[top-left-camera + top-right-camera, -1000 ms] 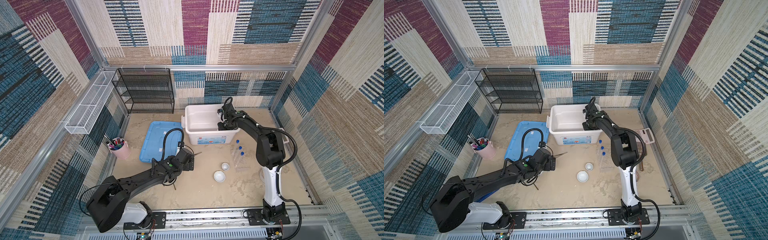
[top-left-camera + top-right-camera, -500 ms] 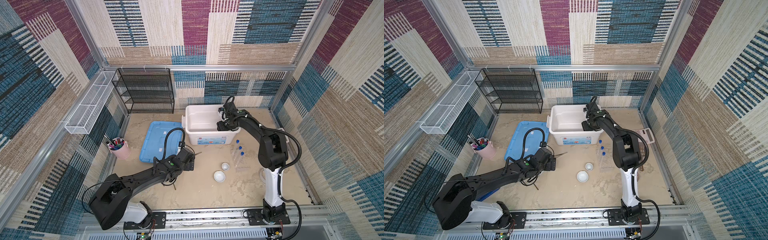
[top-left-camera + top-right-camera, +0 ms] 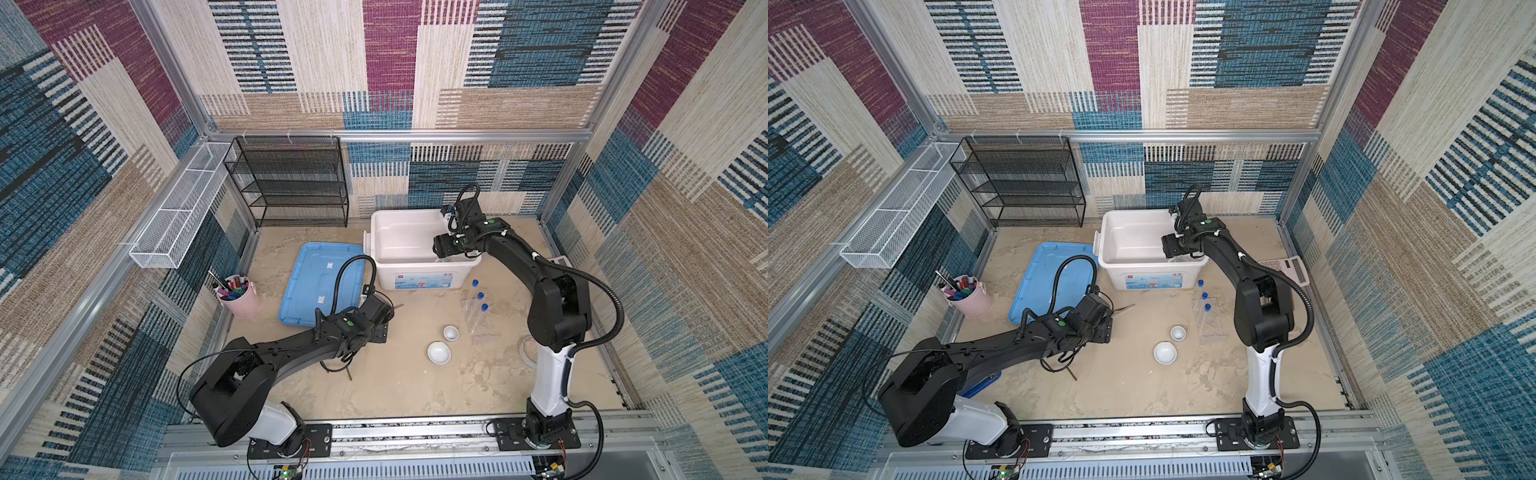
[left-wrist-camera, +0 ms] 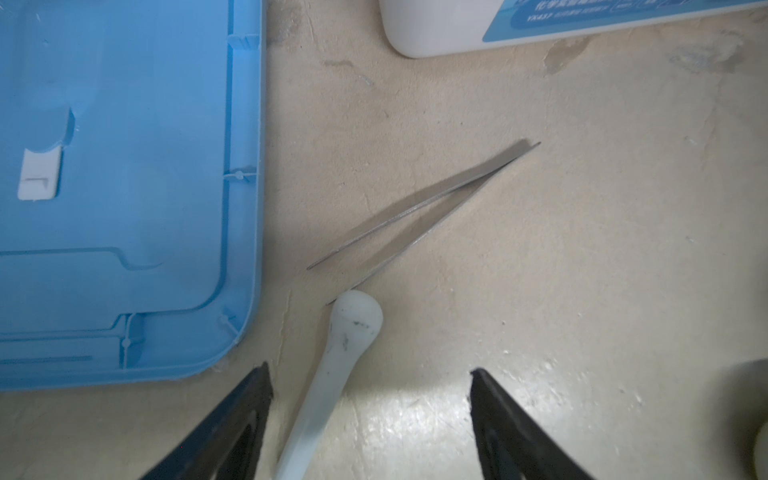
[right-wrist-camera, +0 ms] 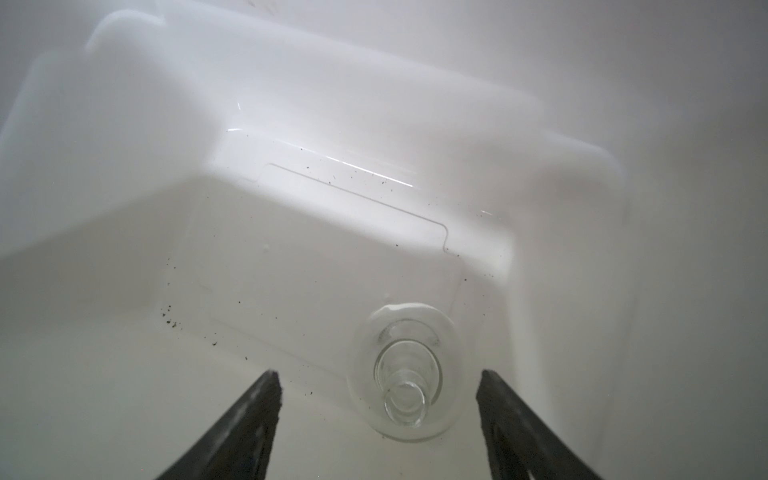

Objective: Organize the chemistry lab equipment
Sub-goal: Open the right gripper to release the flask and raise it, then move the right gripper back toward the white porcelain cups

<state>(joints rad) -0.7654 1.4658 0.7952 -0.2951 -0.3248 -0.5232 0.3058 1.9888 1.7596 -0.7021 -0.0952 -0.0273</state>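
My left gripper (image 4: 370, 382) is open low over the table. The white pestle (image 4: 332, 365) lies between its fingers, nearer one finger (image 4: 245, 415), with a gap to both. Past the pestle's head lie the thin tweezers (image 4: 419, 212). My right gripper (image 5: 378, 386) is open inside the white bin (image 3: 415, 270). The small glass flask (image 5: 405, 374) stands upright on the bin floor below its fingers, untouched. Blue-capped test tubes (image 3: 478, 297) stand in the clear rack (image 3: 482, 328). Two white dishes (image 3: 451, 332) (image 3: 439, 353) sit nearby. The black ring tripod (image 3: 338, 368) is partly hidden under my left arm.
The blue lid (image 3: 320, 282) lies flat beside the bin, close to my left gripper. A pink cup of pens (image 3: 239, 297) stands at the left wall and a calculator (image 3: 1285, 268) at the right wall. A black mesh shelf (image 3: 291, 183) and white wire basket (image 3: 183, 208) stand behind.
My right gripper's jaws have widened and now stand apart from the flask in the bin. My left gripper's jaws have narrowed a little around the pestle. My right arm has risen; my left arm has barely moved.
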